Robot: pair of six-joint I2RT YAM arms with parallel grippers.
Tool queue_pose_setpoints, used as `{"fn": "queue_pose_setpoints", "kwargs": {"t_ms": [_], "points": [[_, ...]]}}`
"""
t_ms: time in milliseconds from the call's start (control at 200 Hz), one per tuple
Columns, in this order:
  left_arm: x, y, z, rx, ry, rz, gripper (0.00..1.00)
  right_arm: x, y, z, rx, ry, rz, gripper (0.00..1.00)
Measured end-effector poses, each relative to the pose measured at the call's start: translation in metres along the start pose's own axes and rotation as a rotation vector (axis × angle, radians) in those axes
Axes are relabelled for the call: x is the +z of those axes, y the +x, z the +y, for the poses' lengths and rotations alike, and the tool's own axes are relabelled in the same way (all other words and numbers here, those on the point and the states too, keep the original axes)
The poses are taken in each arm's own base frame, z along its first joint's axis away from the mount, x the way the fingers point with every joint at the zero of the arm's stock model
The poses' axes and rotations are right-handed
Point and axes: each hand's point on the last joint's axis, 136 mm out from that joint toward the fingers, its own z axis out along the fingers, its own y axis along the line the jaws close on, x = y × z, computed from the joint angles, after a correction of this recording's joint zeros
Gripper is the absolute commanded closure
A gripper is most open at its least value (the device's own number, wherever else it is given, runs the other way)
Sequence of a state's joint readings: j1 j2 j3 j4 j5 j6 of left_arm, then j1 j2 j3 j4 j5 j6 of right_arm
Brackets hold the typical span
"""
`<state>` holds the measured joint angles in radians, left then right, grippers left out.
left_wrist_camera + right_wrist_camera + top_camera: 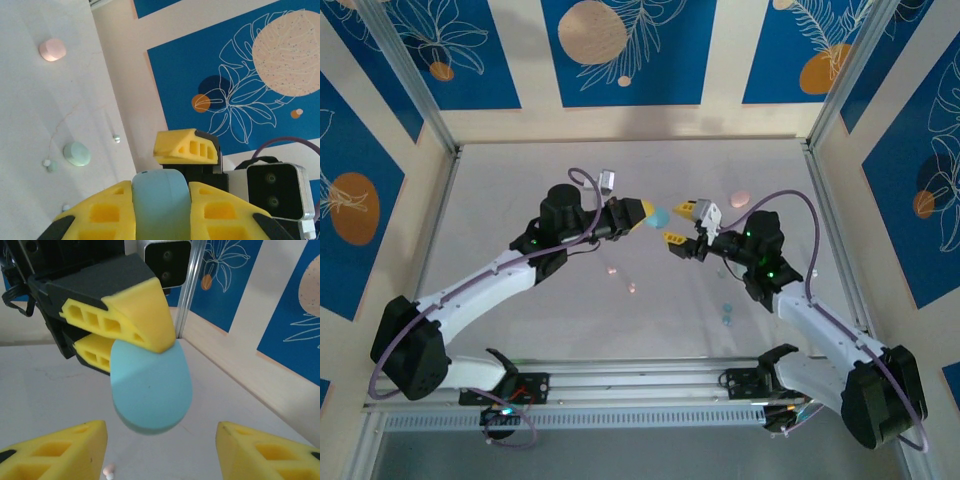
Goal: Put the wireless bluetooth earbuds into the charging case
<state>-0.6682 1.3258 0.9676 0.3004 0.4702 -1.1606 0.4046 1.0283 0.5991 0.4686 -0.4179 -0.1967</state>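
Plastic earbuds (632, 288) loose on table (520, 190), below and between left hand (645, 212), clenched on blue case (660, 216), and right hand (680, 224), released, empty. Likely light, slippery: pinch across body

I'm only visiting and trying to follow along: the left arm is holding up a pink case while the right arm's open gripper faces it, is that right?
Not quite. The charging case held in the left gripper is pale blue, not pink, as the right wrist view shows plainly. The rest stands: the right gripper faces it with its jaws open.
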Motion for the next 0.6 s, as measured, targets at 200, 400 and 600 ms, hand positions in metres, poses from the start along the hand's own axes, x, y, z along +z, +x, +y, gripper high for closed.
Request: {"fn": "queue_pose_setpoints", "kwargs": {"t_ms": [200,400,600], "points": [[0.0,-0.001,-0.003,-0.013,0.013,-0.001,0.93,0.008,-0.008,-0.001,-0.006,-0.041,-0.015,0.46],[0.0,-0.002,-0.005,-0.009,0.022,-0.005,0.93,0.011,-0.015,0.0,-0.03,-0.066,-0.029,0.47],[0.0,-0.002,-0.007,-0.015,0.029,-0.007,0.93,0.014,-0.017,0.001,-0.051,-0.084,-0.026,0.5]]}}
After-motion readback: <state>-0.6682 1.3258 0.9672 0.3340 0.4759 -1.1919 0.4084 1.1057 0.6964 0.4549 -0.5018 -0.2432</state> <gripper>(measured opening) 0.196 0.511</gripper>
